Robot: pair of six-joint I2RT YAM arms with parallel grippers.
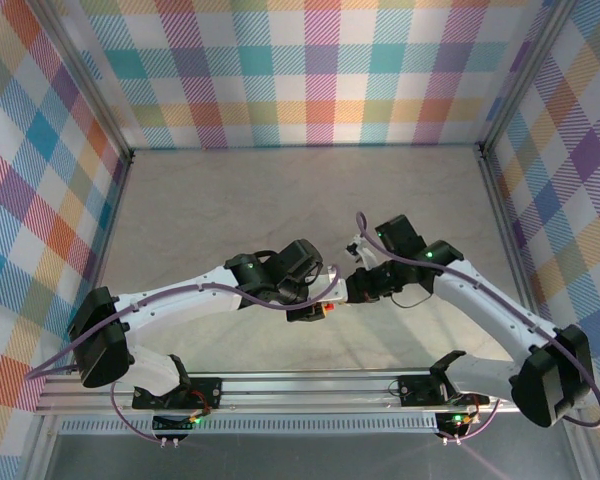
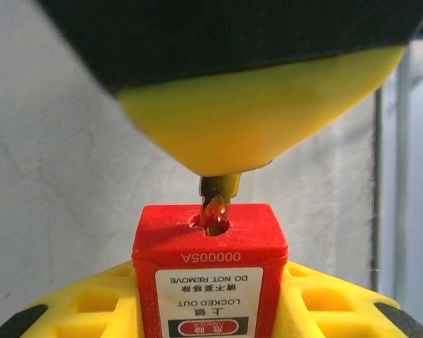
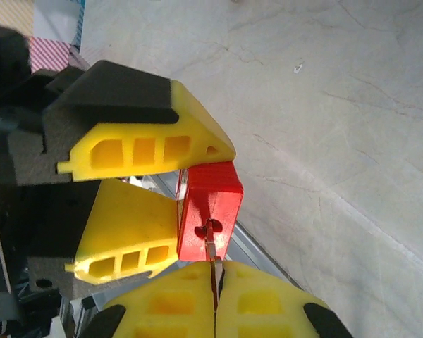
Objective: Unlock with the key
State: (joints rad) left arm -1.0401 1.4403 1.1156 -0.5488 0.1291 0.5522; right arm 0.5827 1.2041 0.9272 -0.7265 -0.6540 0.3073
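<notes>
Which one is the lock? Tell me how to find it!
Look at the grey table, at the spot where the two robot arms meet. The lock is the little block pinched in the left hand, with the key from the right hand poking into its end. It is the only red thing there, squeezed between yellow fingers, with a white label.

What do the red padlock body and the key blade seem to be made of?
Padlock body: probably plastic, smooth matte red with rounded moulded edges. Key blade: apparently metal, dark and shiny, with bright glints on its cut teeth.
</notes>
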